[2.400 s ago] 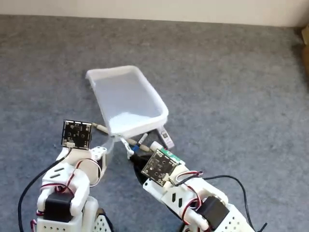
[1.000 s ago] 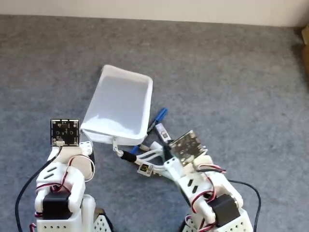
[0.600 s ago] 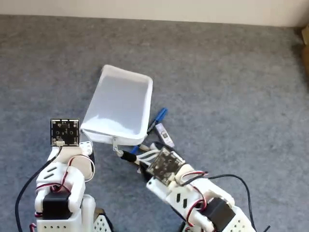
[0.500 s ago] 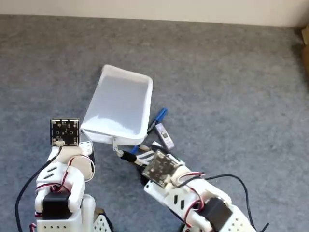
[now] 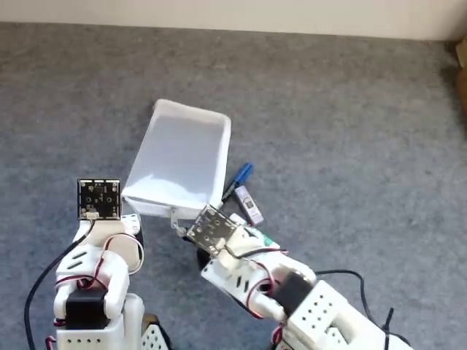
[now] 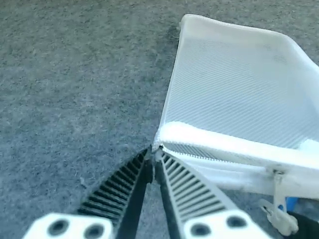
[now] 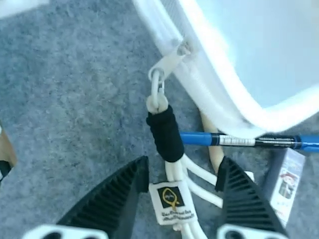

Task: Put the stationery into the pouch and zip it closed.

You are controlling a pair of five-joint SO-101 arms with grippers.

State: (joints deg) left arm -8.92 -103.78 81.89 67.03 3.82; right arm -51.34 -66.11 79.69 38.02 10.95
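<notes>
The white mesh pouch (image 5: 182, 157) lies flat on the grey carpet, its zipper edge towards the arms. My left gripper (image 6: 153, 153) is shut on the pouch's (image 6: 234, 94) near corner. A metal zipper pull (image 7: 168, 63) carries a white cord with a black sleeve (image 7: 164, 133) and a tag (image 7: 172, 200). My right gripper (image 7: 182, 163) is open, its fingers either side of that cord just below the sleeve. A blue pen (image 7: 249, 141) and a small packet (image 7: 285, 183) lie beside the pouch, outside it; the blue pen (image 5: 239, 178) sticks out at its right edge.
A pale stick (image 7: 209, 133) pokes out from under the pouch's edge near the pen. Grey carpet (image 5: 350, 131) stretches open to the right and behind the pouch. A wall edge runs along the far side.
The pouch has swung round and settled flat since the oldest frame. Over the last second the right arm moved left and forward to the zipper cord. The left arm stayed put.
</notes>
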